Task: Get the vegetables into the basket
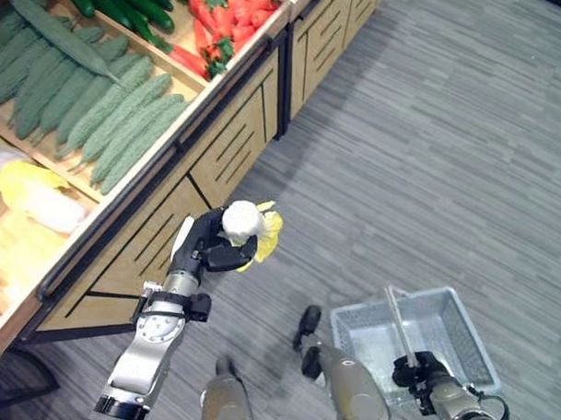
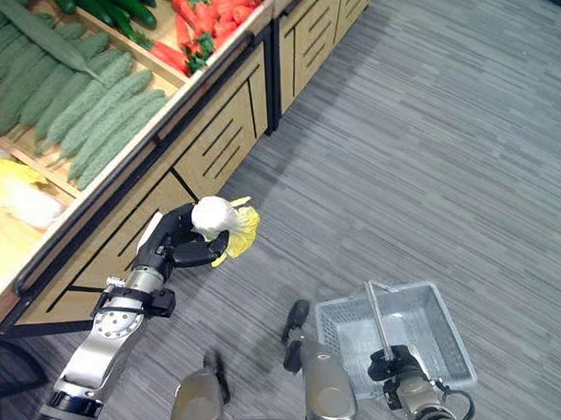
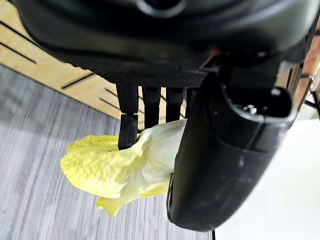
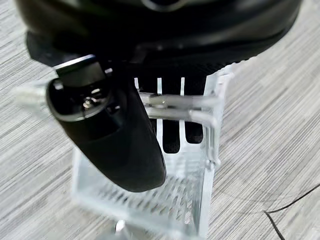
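Left hand (image 1: 203, 245) clenched round yellow-white cabbage (image 1: 252, 229), held over floor just off the wooden produce stand (image 1: 214, 148). Right hand (image 1: 417, 369) curled on handle (image 1: 399, 324) of grey basket (image 1: 451, 328), farther from stand.

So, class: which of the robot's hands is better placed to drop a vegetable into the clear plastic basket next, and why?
The left hand: it already grips the pale yellow-leafed cabbage over the floor, beside the clear plastic basket. The right hand is occupied holding the basket's metal handle.
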Robot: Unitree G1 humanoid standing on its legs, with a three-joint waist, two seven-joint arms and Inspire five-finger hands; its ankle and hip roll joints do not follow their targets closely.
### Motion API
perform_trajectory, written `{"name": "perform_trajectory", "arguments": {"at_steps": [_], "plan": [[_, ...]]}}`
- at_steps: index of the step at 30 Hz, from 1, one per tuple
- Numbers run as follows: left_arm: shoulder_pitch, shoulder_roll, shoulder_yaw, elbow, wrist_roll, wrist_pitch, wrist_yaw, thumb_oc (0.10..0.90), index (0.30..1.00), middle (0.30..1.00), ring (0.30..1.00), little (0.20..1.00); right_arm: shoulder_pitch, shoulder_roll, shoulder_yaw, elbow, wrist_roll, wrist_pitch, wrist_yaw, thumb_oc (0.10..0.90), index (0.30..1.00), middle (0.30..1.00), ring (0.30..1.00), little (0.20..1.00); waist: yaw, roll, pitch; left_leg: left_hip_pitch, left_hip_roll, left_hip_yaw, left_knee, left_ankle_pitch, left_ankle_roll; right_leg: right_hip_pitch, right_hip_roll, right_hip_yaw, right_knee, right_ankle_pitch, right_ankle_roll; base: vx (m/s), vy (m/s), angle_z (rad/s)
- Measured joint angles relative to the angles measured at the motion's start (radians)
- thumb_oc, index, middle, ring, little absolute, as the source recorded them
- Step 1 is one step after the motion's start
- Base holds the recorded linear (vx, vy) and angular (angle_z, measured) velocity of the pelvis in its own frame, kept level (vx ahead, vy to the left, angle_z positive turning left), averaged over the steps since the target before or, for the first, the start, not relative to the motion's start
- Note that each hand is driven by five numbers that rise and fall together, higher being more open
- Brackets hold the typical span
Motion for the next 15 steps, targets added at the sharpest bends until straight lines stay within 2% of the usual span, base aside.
{"name": "perform_trajectory", "arguments": {"at_steps": [1, 2, 3, 4, 5, 6, 7, 8, 9, 11, 12, 13, 15], "plan": [[0.003, -0.014, -0.003, 0.001, 0.000, 0.000, 0.004, 0.400, 0.300, 0.300, 0.300, 0.300, -0.028, -0.010, 0.005, 0.005, -0.003, 0.002, 0.002, 0.400, 0.300, 0.300, 0.300, 0.300, 0.023, 0.039, -0.004, -0.023, 0.049, -0.057, -0.073, 0.040, -0.012, -0.042, 0.028, -0.028, 0.123, -0.088, -0.052, 0.21, 0.316, -0.95], [-0.001, -0.003, -0.008, 0.001, 0.000, -0.012, 0.005, 0.400, 0.300, 0.300, 0.300, 0.300, -0.031, -0.012, 0.005, 0.007, -0.008, 0.001, -0.008, 0.400, 0.300, 0.300, 0.300, 0.300, 0.034, 0.033, 0.003, -0.017, 0.057, -0.136, -0.083, 0.073, -0.057, -0.072, 0.003, -0.014, 0.238, -0.093, -0.059, 0.16, 0.296, -1.08], [-0.005, 0.001, -0.004, 0.014, 0.004, -0.014, 0.013, 0.400, 0.300, 0.300, 0.300, 0.300, -0.056, -0.011, 0.007, 0.017, -0.009, 0.006, -0.008, 0.400, 0.300, 0.300, 0.300, 0.300, 0.040, 0.020, 0.014, -0.002, 0.040, -0.202, -0.080, 0.115, -0.070, -0.079, 0.020, 0.034, 0.258, -0.097, -0.061, 0.05, 0.249, -0.92], [-0.008, 0.010, -0.004, 0.035, 0.012, -0.010, 0.016, 0.400, 0.300, 0.300, 0.300, 0.300, -0.071, -0.008, 0.007, 0.017, -0.008, 0.002, -0.013, 0.400, 0.300, 0.300, 0.300, 0.300, 0.047, 0.012, 0.011, -0.006, 0.020, -0.249, -0.073, 0.115, -0.043, -0.079, 0.039, 0.071, 0.225, -0.082, -0.007, 0.01, 0.170, -0.88], [-0.009, 0.021, -0.004, 0.049, 0.015, -0.009, 0.016, 0.400, 0.300, 0.300, 0.300, 0.300, -0.078, -0.009, 0.006, 0.004, -0.009, -0.010, -0.014, 0.400, 0.300, 0.300, 0.300, 0.300, 0.042, 0.002, 0.008, -0.010, -0.001, -0.254, -0.058, 0.102, -0.012, -0.078, 0.047, 0.101, 0.192, -0.072, 0.016, 0.01, 0.338, -1.01], [0.000, 0.029, -0.003, 0.060, 0.021, -0.001, 0.016, 0.400, 0.300, 0.300, 0.300, 0.300, -0.085, -0.017, 0.004, -0.023, -0.009, -0.023, -0.018, 0.400, 0.300, 0.300, 0.300, 0.300, 0.034, -0.001, 0.007, -0.009, -0.044, -0.218, -0.047, 0.082, 0.046, -0.066, 0.047, 0.148, 0.132, -0.063, 0.031, 0.00, 0.248, -0.89], [-0.001, 0.027, -0.003, 0.060, 0.021, -0.001, 0.015, 0.400, 0.300, 0.300, 0.300, 0.300, -0.087, -0.020, 0.003, -0.023, -0.008, -0.026, -0.022, 0.400, 0.300, 0.300, 0.300, 0.300, 0.025, 0.003, 0.009, -0.010, -0.058, -0.210, -0.041, 0.077, 0.057, -0.059, 0.039, 0.162, 0.114, -0.057, 0.033, 0.02, 0.384, -0.79], [-0.005, 0.027, -0.004, 0.057, 0.021, -0.002, 0.012, 0.400, 0.300, 0.300, 0.300, 0.300, -0.081, -0.024, -0.001, -0.028, -0.008, -0.024, -0.021, 0.400, 0.300, 0.300, 0.300, 0.300, 0.020, 0.002, 0.009, -0.007, -0.076, -0.206, -0.047, 0.074, 0.085, -0.060, 0.021, 0.175, 0.112, -0.014, 0.016, 0.03, 0.236, -0.46], [-0.010, 0.019, -0.006, 0.055, 0.021, -0.006, 0.011, 0.400, 0.300, 0.300, 0.300, 0.300, -0.073, -0.029, -0.002, -0.027, -0.008, -0.021, -0.015, 0.400, 0.300, 0.300, 0.300, 0.300, 0.017, 0.008, 0.011, 0.004, -0.084, -0.184, -0.040, 0.081, 0.064, -0.061, 0.007, 0.185, 0.118, 0.010, 0.003, 0.02, 0.359, -0.33], [-0.011, 0.016, -0.005, 0.054, 0.021, -0.009, 0.015, 0.400, 0.300, 0.300, 0.300, 0.300, -0.054, -0.024, -0.019, -0.040, -0.006, -0.012, -0.015, 0.400, 0.300, 0.300, 0.300, 0.300, 0.014, 0.009, 0.011, 0.006, -0.125, -0.153, -0.019, 0.062, 0.100, -0.070, -0.010, 0.241, 0.112, 0.023, 0.022, -0.01, 0.274, -0.39], [-0.011, 0.017, -0.003, 0.054, 0.021, -0.011, 0.015, 0.400, 0.300, 0.300, 0.300, 0.300, -0.045, -0.025, -0.021, -0.047, -0.006, -0.010, -0.015, 0.400, 0.300, 0.300, 0.300, 0.300, 0.014, 0.010, 0.011, 0.008, -0.142, -0.134, -0.020, 0.062, 0.103, -0.079, -0.016, 0.280, 0.106, 0.036, 0.038, 0.00, 0.282, -0.86], [-0.014, 0.019, 0.003, 0.054, 0.021, -0.011, 0.024, 0.400, 0.300, 0.300, 0.300, 0.300, -0.045, -0.021, -0.021, -0.054, -0.006, -0.005, -0.009, 0.400, 0.300, 0.300, 0.300, 0.300, 0.015, 0.013, 0.012, 0.003, -0.163, -0.070, -0.019, 0.061, 0.123, -0.090, -0.038, 0.309, 0.069, 0.039, 0.043, 0.01, 0.283, -0.90], [-0.025, 0.018, 0.001, 0.054, 0.021, -0.010, 0.032, 0.400, 0.300, 0.300, 0.300, 0.300, -0.041, -0.010, -0.022, -0.049, -0.006, 0.006, -0.005, 0.400, 0.300, 0.300, 0.300, 0.300, 0.007, 0.022, 0.017, 0.000, -0.173, -0.029, -0.010, 0.060, 0.147, -0.087, -0.066, 0.292, 0.051, 0.036, 0.049, 0.00, 0.196, -0.62]]}}
